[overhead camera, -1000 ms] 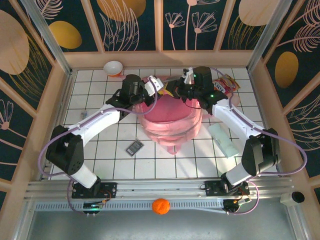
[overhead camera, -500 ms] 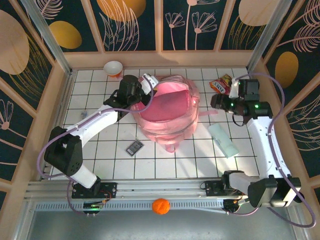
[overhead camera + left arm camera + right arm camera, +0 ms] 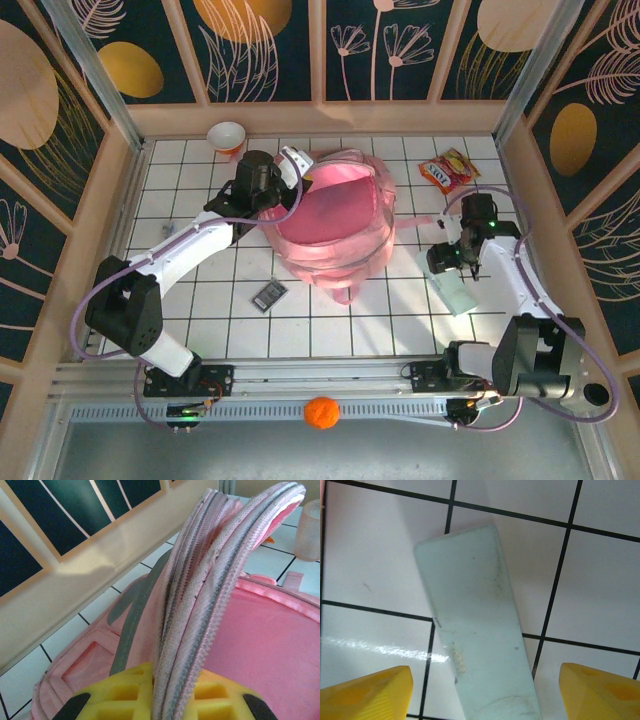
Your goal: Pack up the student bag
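Note:
The pink student bag (image 3: 335, 225) lies in the middle of the tiled table with its mouth held up. My left gripper (image 3: 291, 166) is at the bag's far left rim. In the left wrist view its yellow fingers (image 3: 125, 695) are shut on the folded zip edge (image 3: 210, 580) of the bag (image 3: 270, 640), and the left gripper (image 3: 175, 692) lifts that edge. My right gripper (image 3: 452, 262) hangs open just right of the bag, over a flat pale green case (image 3: 452, 288). In the right wrist view the case (image 3: 475, 620) lies between the wide-apart tips of the right gripper (image 3: 485, 692).
A white bowl (image 3: 226, 134) sits at the back left, and snack packets (image 3: 447, 170) at the back right. A dark flat device (image 3: 269, 295) lies near the bag's front left. An orange ball (image 3: 321, 411) rests beyond the near rail.
My right arm swung away from the bag's mouth to the right and nearer, and its gripper opened above the pale green case. The left gripper kept its hold on the bag's rim.

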Controlling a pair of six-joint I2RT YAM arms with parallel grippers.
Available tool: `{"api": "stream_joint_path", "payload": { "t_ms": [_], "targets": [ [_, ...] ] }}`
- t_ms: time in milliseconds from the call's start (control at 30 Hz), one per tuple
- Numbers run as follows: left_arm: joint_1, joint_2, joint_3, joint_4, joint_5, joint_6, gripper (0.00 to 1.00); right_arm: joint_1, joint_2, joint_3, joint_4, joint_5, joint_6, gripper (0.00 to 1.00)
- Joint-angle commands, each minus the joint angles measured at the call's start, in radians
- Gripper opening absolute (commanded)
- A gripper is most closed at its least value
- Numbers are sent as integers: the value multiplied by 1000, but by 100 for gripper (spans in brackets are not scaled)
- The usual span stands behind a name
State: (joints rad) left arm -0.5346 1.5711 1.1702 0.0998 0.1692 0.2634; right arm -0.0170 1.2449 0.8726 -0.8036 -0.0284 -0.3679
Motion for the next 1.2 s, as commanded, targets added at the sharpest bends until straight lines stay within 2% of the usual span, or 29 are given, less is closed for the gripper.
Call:
{"api": "stream_joint_path", "payload": {
  "t_ms": [0, 200, 667, 833, 967, 1167],
  "targets": [
    [10, -43, 17, 74, 28, -51, 0, 8, 40, -25, 64, 67, -49, 77],
    [10, -42, 19, 70, 35, -58, 0, 19, 143, -31, 120, 56, -37, 82],
    [11, -36, 18, 56, 40, -70, 0, 47, 334, -12, 140, 50, -42, 81],
    [10, -37, 17, 52, 35, -70, 0, 47, 380, 8, 145, 19, -34, 70],
    [11, -46, 14, 56, 32, -79, 0, 49, 360, 48, 124, 0, -10, 54],
    [11, -65, 13, 63, 25, -132, 0, 60, 207, 128, 70, -93, 65, 48]
  ]
}}
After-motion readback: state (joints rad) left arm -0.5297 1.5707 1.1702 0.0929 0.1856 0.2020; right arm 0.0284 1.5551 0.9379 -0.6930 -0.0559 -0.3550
